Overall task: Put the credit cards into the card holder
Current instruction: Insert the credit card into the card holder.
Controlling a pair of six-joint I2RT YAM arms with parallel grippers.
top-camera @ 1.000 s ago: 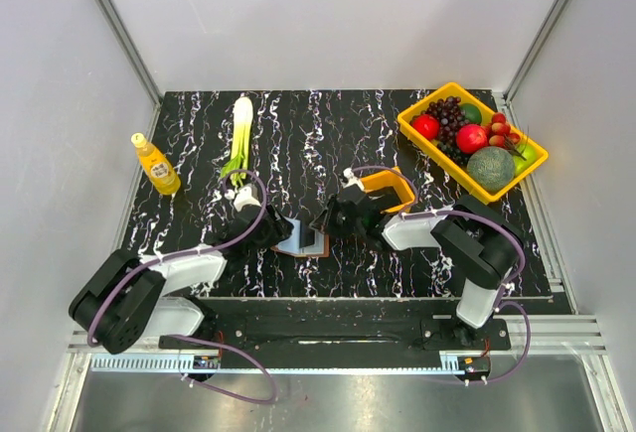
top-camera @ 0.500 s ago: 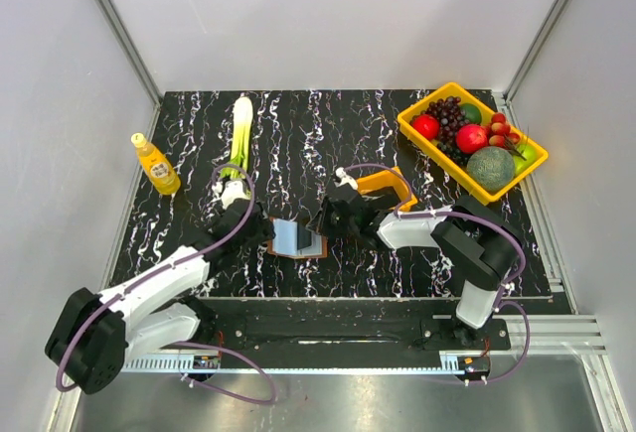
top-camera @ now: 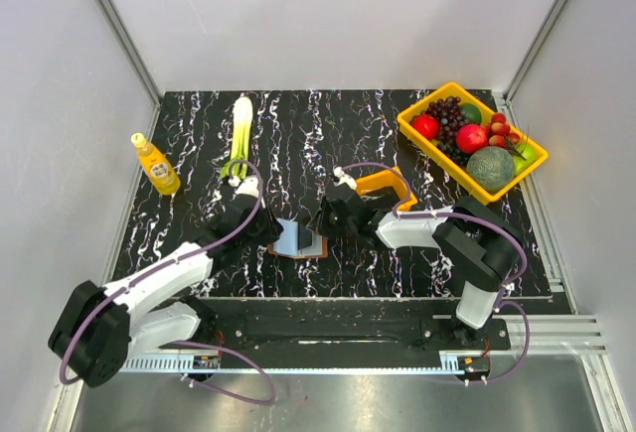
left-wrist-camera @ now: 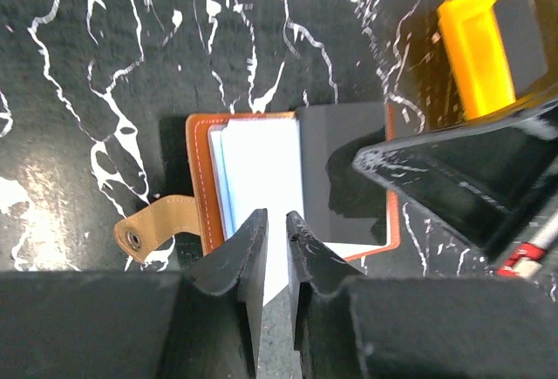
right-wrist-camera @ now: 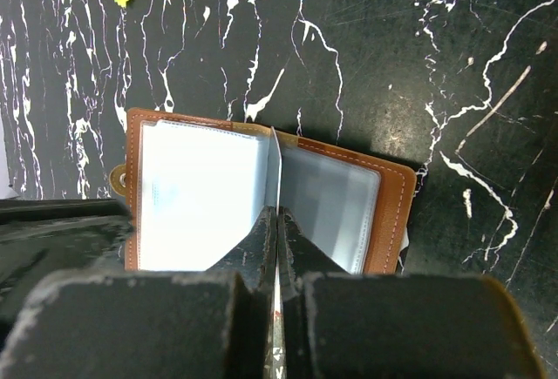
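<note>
- left gripper [left-wrist-camera: 276, 226]: fingers nearly together over the credit card [left-wrist-camera: 257, 170] (gripping or not, I cannot tell)
- right gripper [right-wrist-camera: 276, 222]: pinched on a thin upright leaf [right-wrist-camera: 273, 170] at the fold
- card holder [top-camera: 298, 240]: open flat between both grippers
- credit card: runs 12-to-6 from the left fingertips; push toward 12 o'clock

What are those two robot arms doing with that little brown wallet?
They're working on the open card holder. The right pincer pinches a thin pale sheet upright at the fold. I can't tell whether it's a card or a sleeve. The left pincer, nearly closed, sits over a pale card lying on one half.
</note>
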